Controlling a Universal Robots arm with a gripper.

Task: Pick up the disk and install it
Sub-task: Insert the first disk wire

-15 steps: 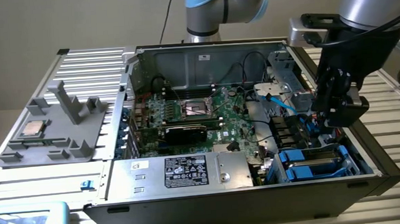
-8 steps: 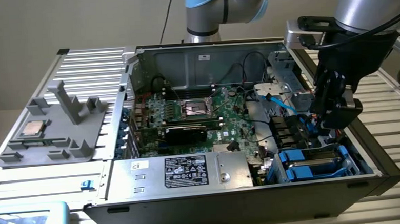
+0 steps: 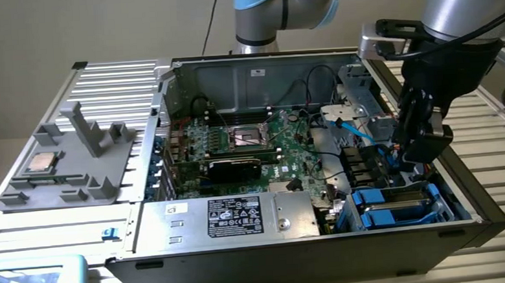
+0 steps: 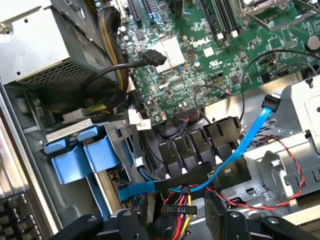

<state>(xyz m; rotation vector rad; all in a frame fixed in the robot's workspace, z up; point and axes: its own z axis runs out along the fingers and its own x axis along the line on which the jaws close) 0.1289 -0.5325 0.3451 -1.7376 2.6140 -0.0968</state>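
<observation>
At far left, tray (image 3: 65,184): grey, on the slatted surface (image 3: 32,231), with a square chip (image 3: 41,163) lying on it.
Case (image 3: 258,76): open on top, upright walls around the motherboard (image 3: 244,148); a grey box (image 3: 235,217) sits at the near edge.
Open room: above the motherboard, between the walls.
Blue cable (image 4: 239,149): crosses beneath the hand.
Disk (image 3: 394,204): lies between blue rails in the near right bay, apart from the hand.
Hand (image 3: 424,149): spread, empty, hanging just inside the right wall.

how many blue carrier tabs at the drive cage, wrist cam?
2: one blue carrier tab nearer the chassis wall, the other beside it toward the motherboard. More may be hidden.
</observation>
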